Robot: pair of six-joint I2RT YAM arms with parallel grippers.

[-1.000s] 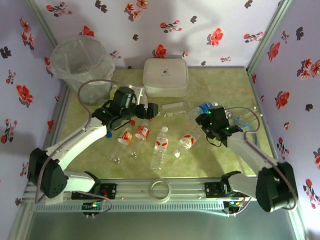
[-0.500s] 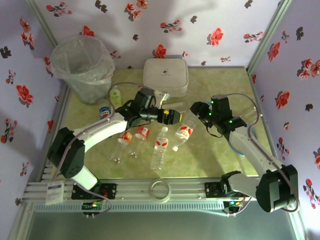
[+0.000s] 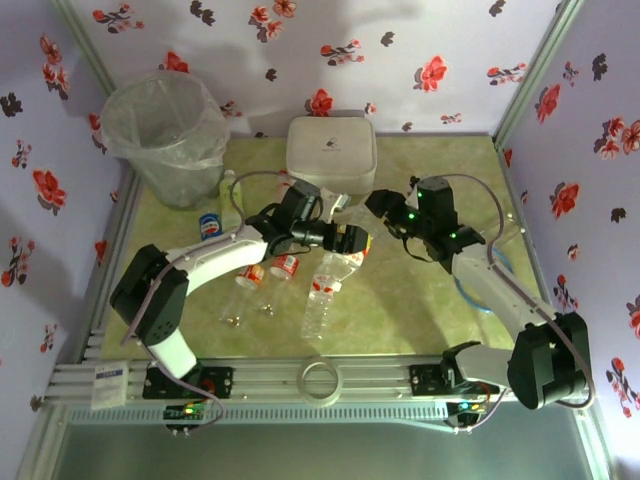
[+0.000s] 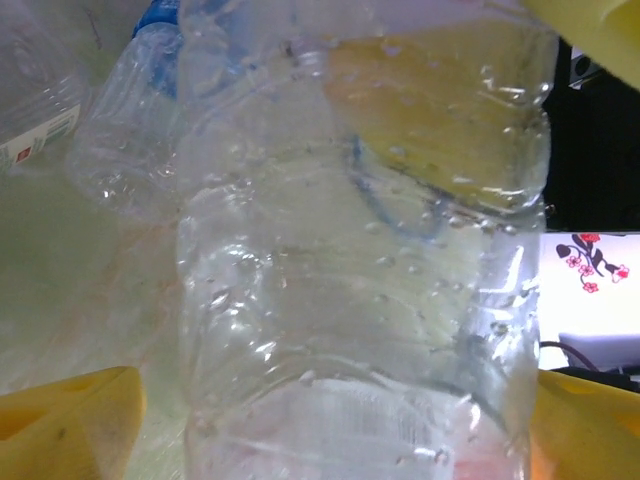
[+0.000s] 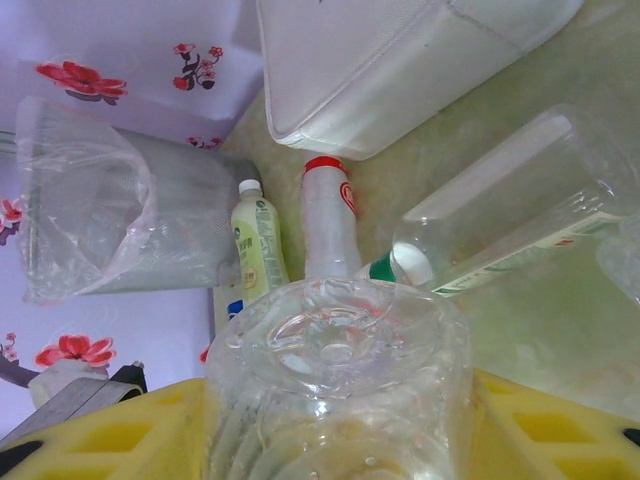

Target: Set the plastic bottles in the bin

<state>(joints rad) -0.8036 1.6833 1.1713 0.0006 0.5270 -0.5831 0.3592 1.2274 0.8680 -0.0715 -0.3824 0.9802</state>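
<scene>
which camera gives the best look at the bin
Top external: the bin shows whole, standing upright in the far left corner of the table, with its open mouth and bag liner visible. The right wrist view catches its side wall and crinkled liner, tilted in the frame.

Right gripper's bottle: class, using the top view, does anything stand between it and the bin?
Yes. The white box and the left arm lie roughly between the right gripper, shut on its bottle, and the bin at the far left. A pale green bottle also stands beside the bin.
</scene>
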